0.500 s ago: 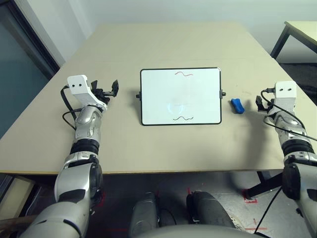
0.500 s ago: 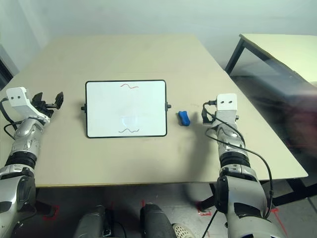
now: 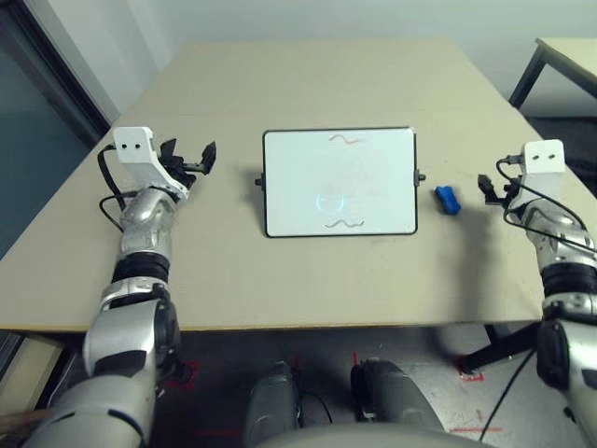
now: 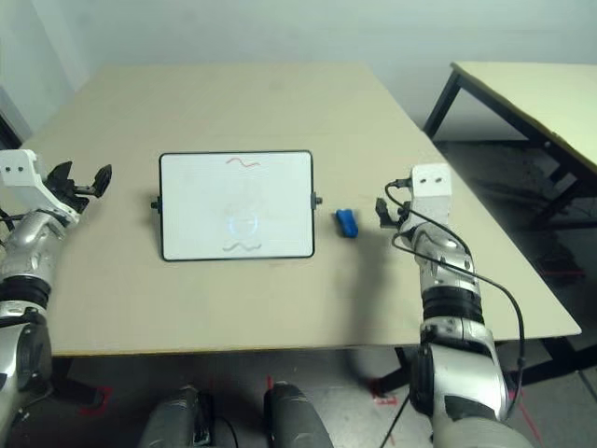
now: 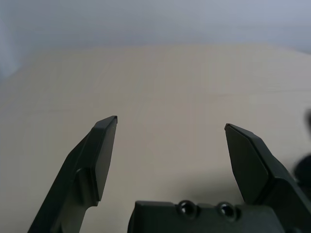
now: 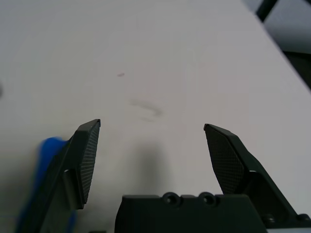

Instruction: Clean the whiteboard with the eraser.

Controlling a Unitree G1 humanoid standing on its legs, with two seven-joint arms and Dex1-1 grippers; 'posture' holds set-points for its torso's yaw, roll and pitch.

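The whiteboard (image 3: 340,182) stands tilted mid-table (image 3: 308,84) with squiggles near its far and near edges, and the blue eraser (image 3: 447,199) rests just beside its right side. The right end effector (image 3: 489,187) hovers near the eraser, wide and empty; the left end effector (image 3: 189,157), likewise spread with nothing in it, hangs well left of the board. The pickup will probably go best if the right arm shifts inward until both fingers straddle the eraser's narrow width, then descends before closing.

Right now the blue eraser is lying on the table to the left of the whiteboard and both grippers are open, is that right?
Not quite. The eraser lies to the right of the whiteboard, between it and the right gripper, as the left eye view shows. The rest holds: it is on the table, and both grippers, left gripper included, are open.
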